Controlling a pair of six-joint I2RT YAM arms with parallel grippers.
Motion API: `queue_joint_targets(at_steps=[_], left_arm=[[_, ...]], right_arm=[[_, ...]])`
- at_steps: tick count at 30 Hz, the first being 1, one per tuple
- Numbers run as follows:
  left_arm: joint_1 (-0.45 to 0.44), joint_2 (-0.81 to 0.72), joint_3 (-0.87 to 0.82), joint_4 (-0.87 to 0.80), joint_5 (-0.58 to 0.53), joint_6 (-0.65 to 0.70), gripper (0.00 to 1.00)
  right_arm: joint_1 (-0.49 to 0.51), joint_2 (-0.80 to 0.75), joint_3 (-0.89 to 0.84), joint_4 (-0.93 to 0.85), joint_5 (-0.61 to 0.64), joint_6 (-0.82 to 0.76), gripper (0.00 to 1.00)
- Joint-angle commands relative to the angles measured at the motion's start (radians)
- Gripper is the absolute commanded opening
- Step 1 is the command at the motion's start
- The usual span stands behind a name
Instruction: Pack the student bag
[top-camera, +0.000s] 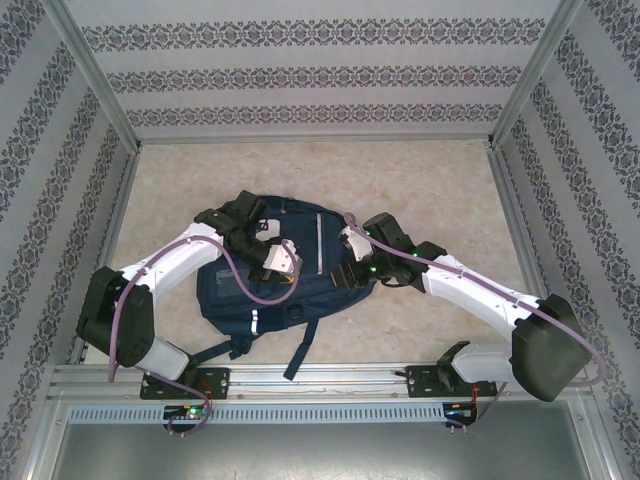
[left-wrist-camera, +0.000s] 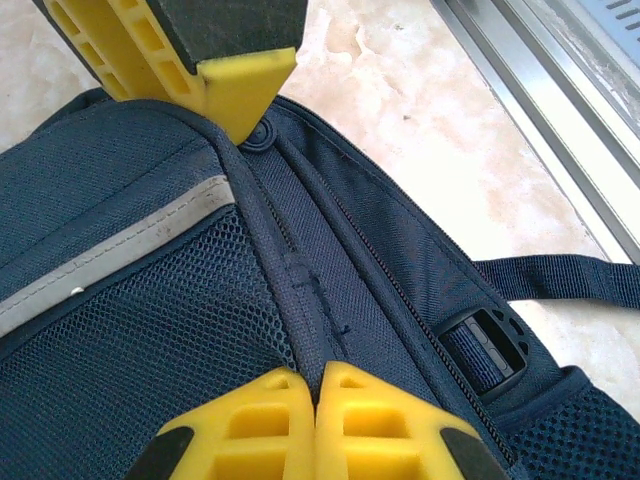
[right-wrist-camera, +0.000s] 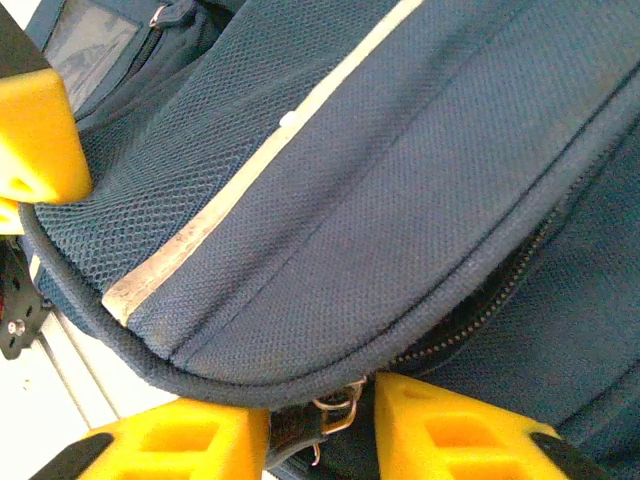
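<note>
I see the bag (top-camera: 300, 285) lying mid-table (top-camera: 180, 190), straps trailing toward the near edge. The left gripper (left-wrist-camera: 315, 388) has its jaws fully closed, pinching the piped seam (left-wrist-camera: 300, 290) on the bag. The right gripper (right-wrist-camera: 322, 418) is partly open, with a finger either side of the zip pull (right-wrist-camera: 340, 405) and not clamping it.

Both arms bend inward and reach over the student bag (top-camera: 225, 300). The left hand (left-wrist-camera: 315, 378) is closed, pinching a raised seam on top of the bag. The right hand (right-wrist-camera: 322, 395) is at the bag's edge, with its fingers apart.
</note>
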Motion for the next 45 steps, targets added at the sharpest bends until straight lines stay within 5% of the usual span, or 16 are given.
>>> queue_joint_targets(at_steps=[1,5,19,23,28,31,37,42,45], left_arm=[[0.001,-0.043,0.012,0.022,0.113,0.017,0.0],[0.002,-0.06,-0.012,0.09,0.062,-0.043,0.0],[0.02,0.126,0.195,0.015,0.016,0.143,0.0],[0.06,0.189,0.246,0.108,-0.01,0.076,0.0],[0.109,0.165,0.109,0.668,-0.304,-0.36,0.11],[0.115,0.131,0.05,0.856,-0.515,-0.679,0.57],[0.115,-0.013,0.039,0.62,-0.393,-1.278,0.7],[0.111,-0.116,-0.122,0.618,-0.317,-1.947,0.59],[0.068,-0.123,-0.151,0.546,-0.278,-2.132,0.58]], right_arm=[[0.004,0.005,0.016,0.048,0.045,0.005,0.22],[-0.002,-0.018,0.027,0.016,0.054,0.016,0.0],[-0.036,-0.155,0.014,-0.13,0.166,-0.011,0.0],[0.0,-0.165,-0.033,-0.124,0.183,-0.022,0.0],[0.051,-0.173,-0.07,-0.058,0.193,-0.001,0.0],[0.066,-0.136,-0.079,0.021,0.173,0.018,0.0],[0.109,-0.003,-0.016,0.115,0.122,0.012,0.0],[0.144,0.047,0.013,0.126,0.132,-0.002,0.0],[0.152,0.051,-0.004,0.137,0.134,0.004,0.0]])
